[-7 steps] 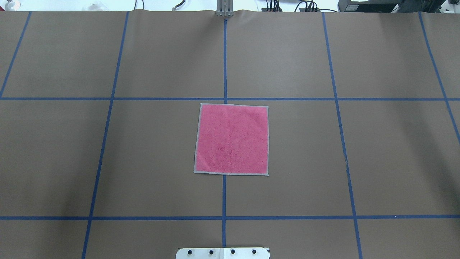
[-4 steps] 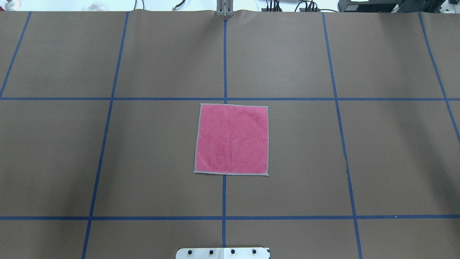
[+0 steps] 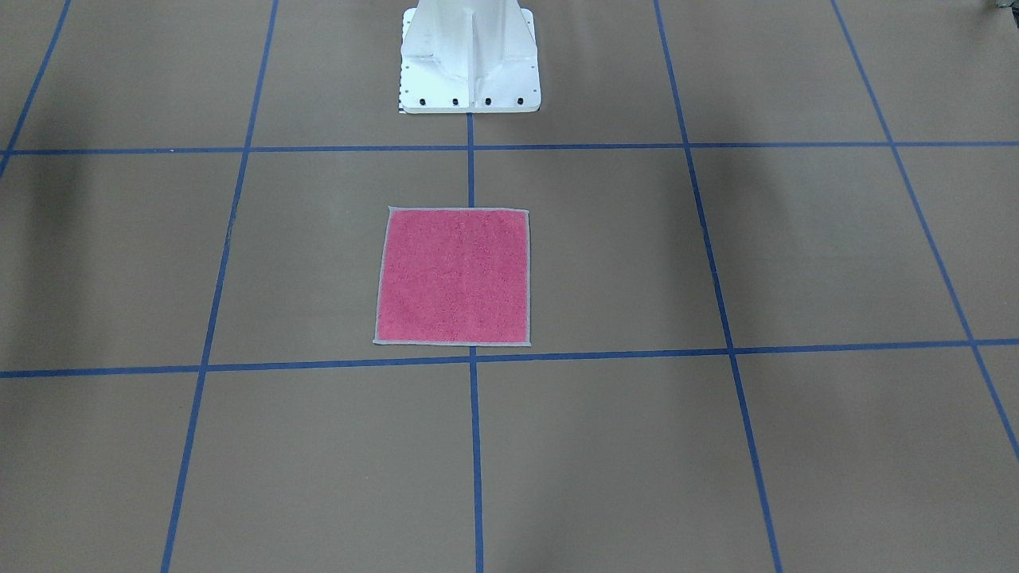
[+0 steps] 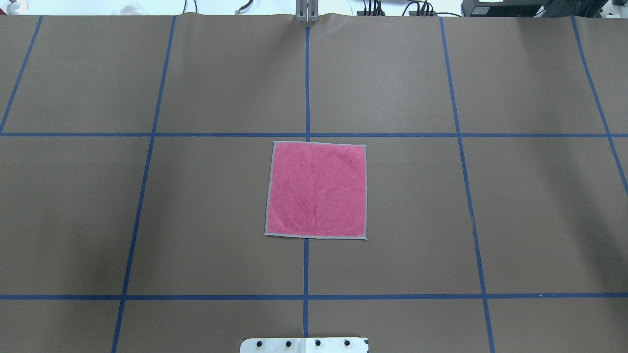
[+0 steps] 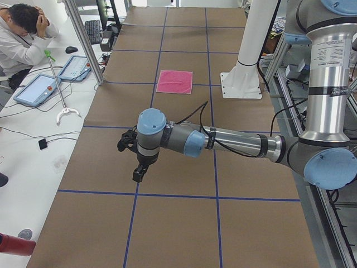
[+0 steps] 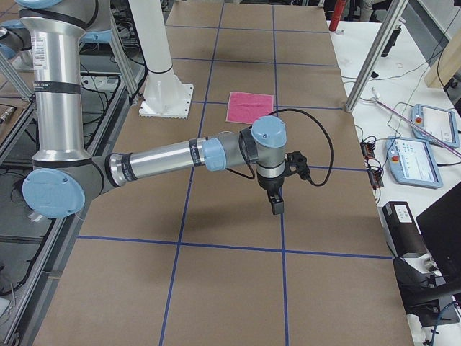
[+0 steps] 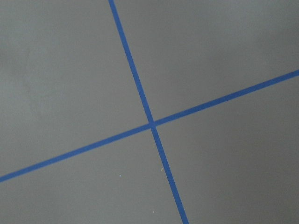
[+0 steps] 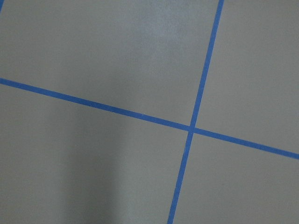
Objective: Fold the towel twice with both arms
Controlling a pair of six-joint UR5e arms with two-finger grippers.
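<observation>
Nothing has been moved since before: the towel [image 4: 316, 189] is laid flat, pink side up, in the middle of the table [image 4: 196, 220]. The left gripper [image 5: 138, 175] and right gripper [image 6: 276, 205] are held far off; their opening cannot be told

**Work cell: bench [image 4: 392, 73] under a brown cover, ruled into rectangles by blue tape [image 4: 306, 73].**
A white table [image 5: 28, 151] adjoins one long edge, carrying teach pendants [image 6: 412, 160], a keyboard [image 5: 91, 30] and loose cables. An aluminium post [image 5: 83, 42] rises at the seam. A seated person [image 5: 17, 44] clasps his head. Soft, broad shadows cross the cover.
</observation>
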